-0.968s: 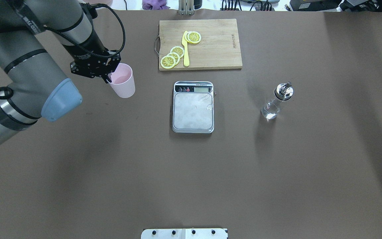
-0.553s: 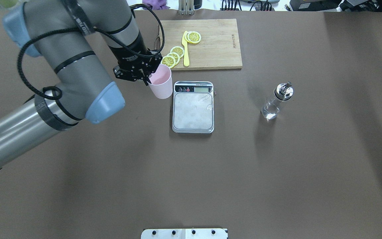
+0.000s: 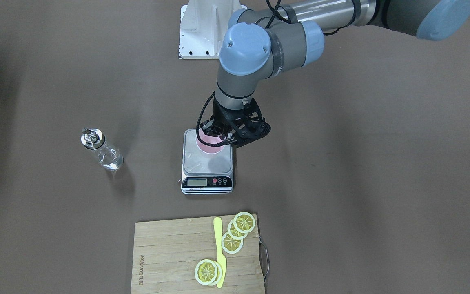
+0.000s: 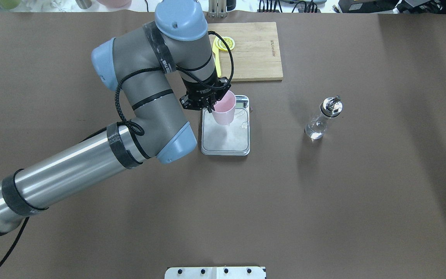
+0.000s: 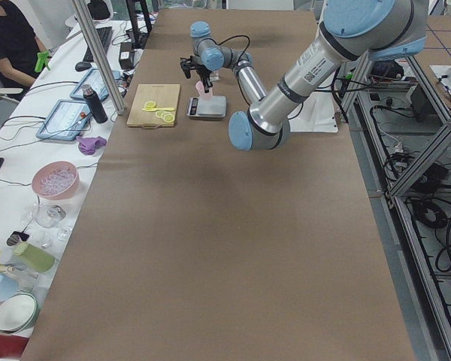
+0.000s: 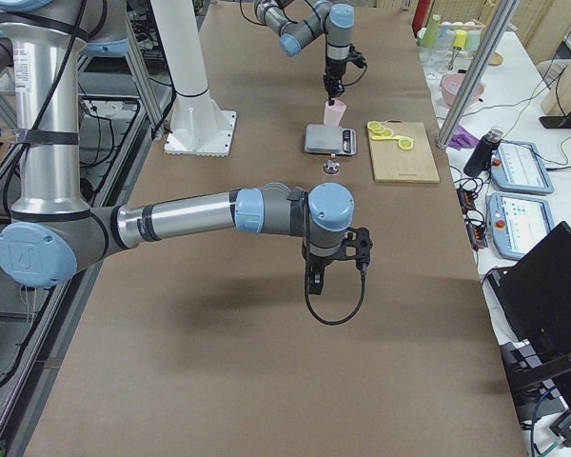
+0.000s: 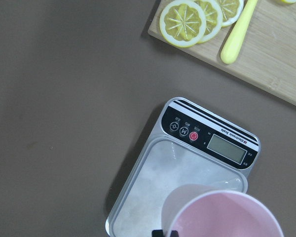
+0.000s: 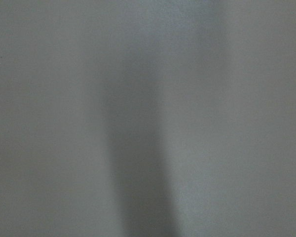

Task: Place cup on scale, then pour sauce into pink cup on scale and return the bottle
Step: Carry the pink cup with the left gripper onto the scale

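Note:
My left gripper is shut on the rim of the pale pink cup and holds it upright over the scale, on the display half of the steel platform. I cannot tell whether the cup's base touches the platform. The cup and scale also show in the front view, and the cup in the left wrist view. The glass bottle with its silver pourer stands alone to the right of the scale. My right gripper hangs over bare table far from these; I cannot tell whether it is open.
A wooden cutting board with lemon slices and a yellow knife lies just behind the scale. A white mounting plate sits at the near table edge. The right wrist view shows only a blurred grey surface.
My left arm has carried the pink cup to the right, from the table's left part to over the scale. The bottle and scale have not moved.

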